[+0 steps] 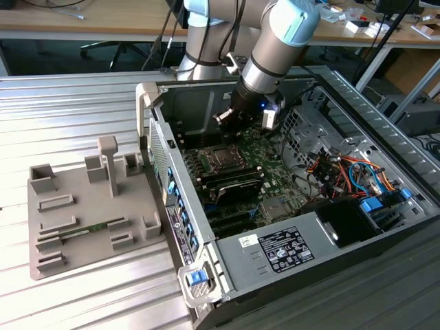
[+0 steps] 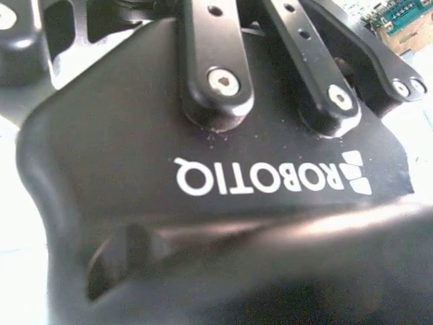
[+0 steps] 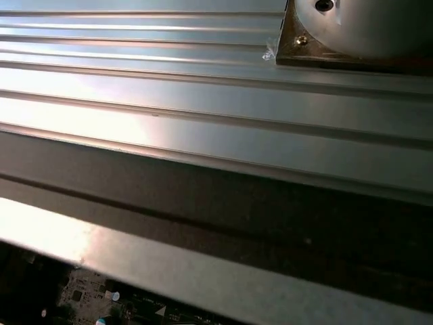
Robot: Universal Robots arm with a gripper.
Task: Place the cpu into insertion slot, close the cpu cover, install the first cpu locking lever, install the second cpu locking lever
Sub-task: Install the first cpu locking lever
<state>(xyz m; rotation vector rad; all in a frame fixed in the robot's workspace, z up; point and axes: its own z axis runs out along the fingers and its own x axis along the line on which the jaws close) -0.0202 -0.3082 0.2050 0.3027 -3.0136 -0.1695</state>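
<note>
In the exterior view my gripper [image 1: 230,125] hangs inside the open computer case, just above the motherboard [image 1: 265,165]. Directly below it, slightly nearer the camera, lies the insertion slot [image 1: 221,159], a square socket with a silver metal rim and a dark centre. The frame around it looks to lie flat. I cannot tell whether the cpu sits in the slot, but it is not between the fingers. The gripper's black housing [image 2: 135,135] and its finger linkages [image 2: 216,74] show close up in the second wrist view.
The case's near wall [image 1: 159,148] stands at the exterior view's left of the socket. Long black slots [image 1: 237,182], a white-labelled grey box [image 1: 282,251] and orange and blue cables [image 1: 350,172] surround it. A grey fixture tray [image 1: 82,206] lies on the ribbed metal table [image 3: 203,101].
</note>
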